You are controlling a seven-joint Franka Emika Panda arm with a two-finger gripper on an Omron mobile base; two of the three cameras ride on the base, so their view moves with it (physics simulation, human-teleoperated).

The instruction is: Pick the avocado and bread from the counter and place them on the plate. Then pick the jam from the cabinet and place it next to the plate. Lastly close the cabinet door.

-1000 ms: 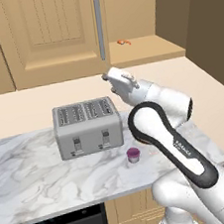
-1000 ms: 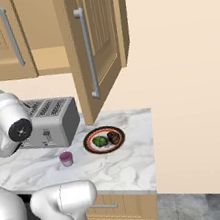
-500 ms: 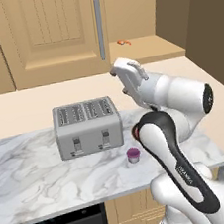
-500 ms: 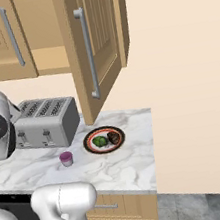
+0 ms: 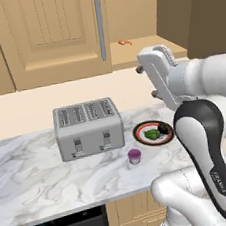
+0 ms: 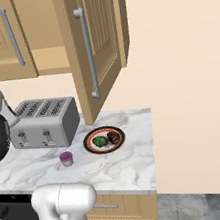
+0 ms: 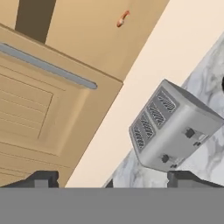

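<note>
1. While you look over the counter (image 5: 38, 180), note the plate (image 5: 139, 130) near its right end, with the avocado (image 5: 151, 134) and the bread (image 5: 163, 128) lying on it side by side.
2. You have the jam (image 5: 135, 156) standing upright on the marble, just beside the plate and in front of the toaster (image 5: 88, 127).
3. Your cabinet (image 6: 48, 59) is open: its door (image 6: 91, 44) swings out over the counter, and a tiny orange item (image 5: 124, 43) lies on the shelf.
4. Your gripper (image 7: 111, 180) is raised above the counter near the open cabinet, facing the closed neighbouring door and the toaster; its fingers stand wide apart and grasp nothing.
</note>
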